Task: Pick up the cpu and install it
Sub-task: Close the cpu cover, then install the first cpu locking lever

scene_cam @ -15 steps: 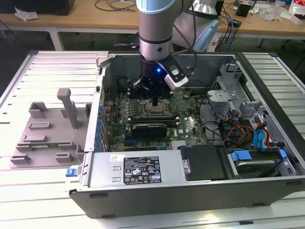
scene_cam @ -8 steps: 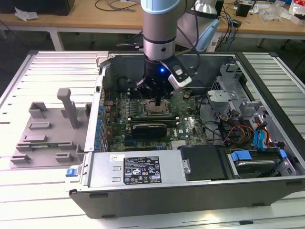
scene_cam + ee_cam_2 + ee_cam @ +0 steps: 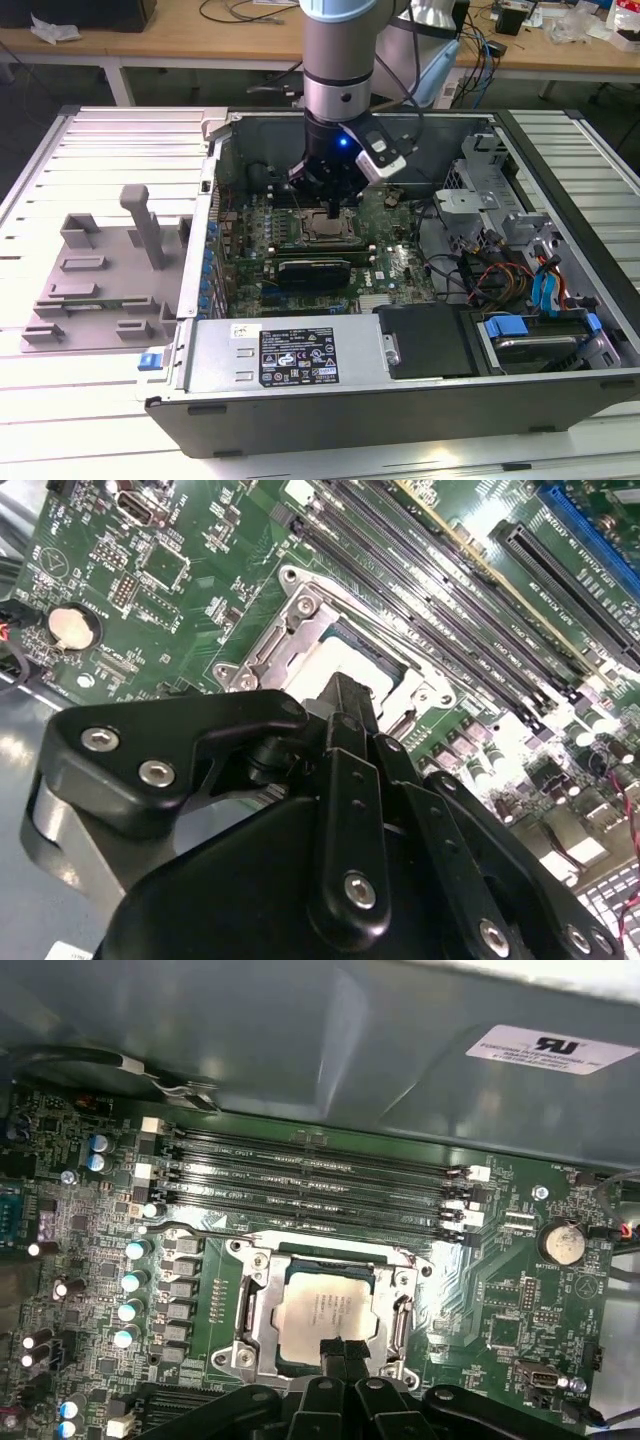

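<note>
Sitting in one silver socket frame, one silver-white square cpu, black gripper, jaws closed at its edge, grey case seen whole in exterior view

The cpu apparently sits in the socket frame, memory slots beside.

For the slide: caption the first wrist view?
Gripper poised at the edge of the cpu, which lies in the motherboard socket.

Hand low inside open computer case, over cpu in socket; grey holder at exterior view's left
</note>
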Robot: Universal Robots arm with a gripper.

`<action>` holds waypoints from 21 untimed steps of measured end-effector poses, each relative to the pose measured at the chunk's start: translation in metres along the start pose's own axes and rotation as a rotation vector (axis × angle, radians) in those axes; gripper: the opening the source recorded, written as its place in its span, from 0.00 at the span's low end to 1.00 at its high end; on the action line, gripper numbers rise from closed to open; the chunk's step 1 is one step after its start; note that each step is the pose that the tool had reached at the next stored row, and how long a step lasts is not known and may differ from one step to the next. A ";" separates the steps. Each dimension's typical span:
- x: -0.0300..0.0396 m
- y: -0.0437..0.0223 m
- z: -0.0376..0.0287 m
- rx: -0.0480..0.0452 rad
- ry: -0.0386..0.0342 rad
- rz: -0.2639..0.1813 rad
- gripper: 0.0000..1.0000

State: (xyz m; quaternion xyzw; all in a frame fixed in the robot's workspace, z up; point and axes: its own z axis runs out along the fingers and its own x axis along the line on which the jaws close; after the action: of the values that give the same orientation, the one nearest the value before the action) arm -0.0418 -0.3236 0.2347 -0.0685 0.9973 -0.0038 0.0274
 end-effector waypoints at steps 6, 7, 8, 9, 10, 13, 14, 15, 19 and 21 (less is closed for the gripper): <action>0.0001 0.0000 -0.0064 0.0008 -0.0039 0.003 0.11; 0.0013 0.0002 -0.0063 0.0011 -0.0039 0.009 0.11; 0.0036 0.0005 -0.0065 0.0019 -0.0037 0.023 0.11; 0.0035 0.0004 -0.0083 0.0028 -0.0034 0.037 0.11; 0.0033 0.0004 -0.0113 0.0033 -0.0034 0.047 0.11; 0.0033 0.0004 -0.0123 0.0033 -0.0035 0.051 0.11; 0.0033 0.0004 -0.0124 0.0035 -0.0034 0.051 0.11; 0.0033 0.0004 -0.0125 0.0035 -0.0034 0.051 0.11; 0.0033 0.0004 -0.0125 0.0035 -0.0034 0.051 0.11; 0.0033 0.0004 -0.0125 0.0035 -0.0034 0.052 0.11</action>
State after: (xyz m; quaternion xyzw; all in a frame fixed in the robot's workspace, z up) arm -0.0458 -0.3236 0.2470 -0.0427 0.9986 -0.0048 0.0293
